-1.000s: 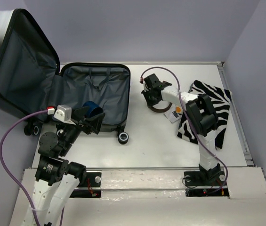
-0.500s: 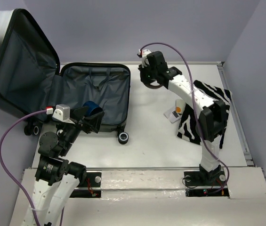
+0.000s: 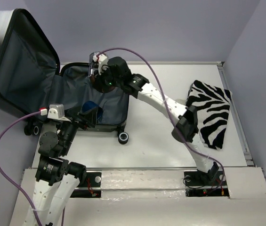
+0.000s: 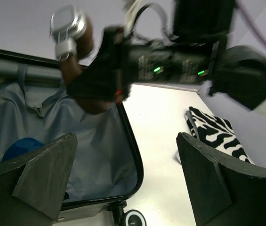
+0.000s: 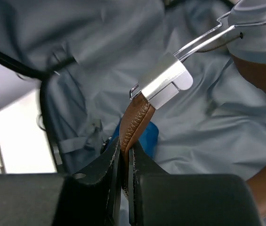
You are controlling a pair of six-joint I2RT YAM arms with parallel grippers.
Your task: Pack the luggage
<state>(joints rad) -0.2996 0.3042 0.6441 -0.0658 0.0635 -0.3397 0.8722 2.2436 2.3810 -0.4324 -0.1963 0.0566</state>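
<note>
Right wrist: right hand [image 5: 124, 151] pinching brown headband [image 5: 133, 120] by its edge over luggage [image 5: 203, 122], left hand [image 4: 125, 175] wide open; might slip early.

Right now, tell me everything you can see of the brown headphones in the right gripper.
The headphones have a brown, leather-looking headband with stitched edges, curled into a loop. It ends in a shiny silver metal slider with a wire frame. The right gripper is shut on the headband just below the slider, holding it on edge over the grey lining of the open luggage. Nothing else seems to touch it.
</note>
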